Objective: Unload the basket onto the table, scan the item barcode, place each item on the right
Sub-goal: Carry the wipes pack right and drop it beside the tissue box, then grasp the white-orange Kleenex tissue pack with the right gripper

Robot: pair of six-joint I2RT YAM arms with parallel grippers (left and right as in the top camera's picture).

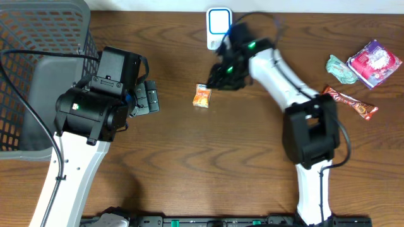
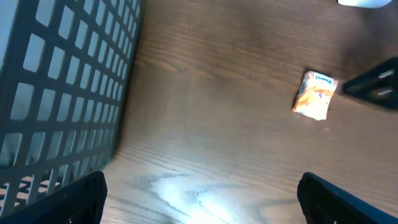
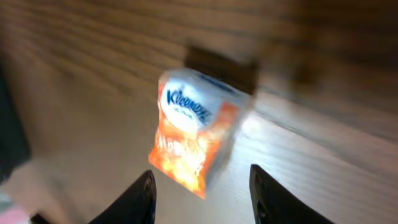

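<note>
The small orange-and-white plastic-wrapped tissue pack [image 1: 201,96] lies flat on the brown wooden desk [image 1: 189,164], just ahead of the right end effector [image 3: 201,186], whose jaws stand apart and grip nothing. Treat the pack as light, soft and slippery: pinch it gently across its short sides. The left end effector [image 2: 202,186] is wide open and empty. The dark grey mesh basket [image 1: 38,31] shows no items inside.

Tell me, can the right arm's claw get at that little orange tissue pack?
Probably yes. The right claw hangs open just over the tissue pack, and nothing lies between the two.
</note>
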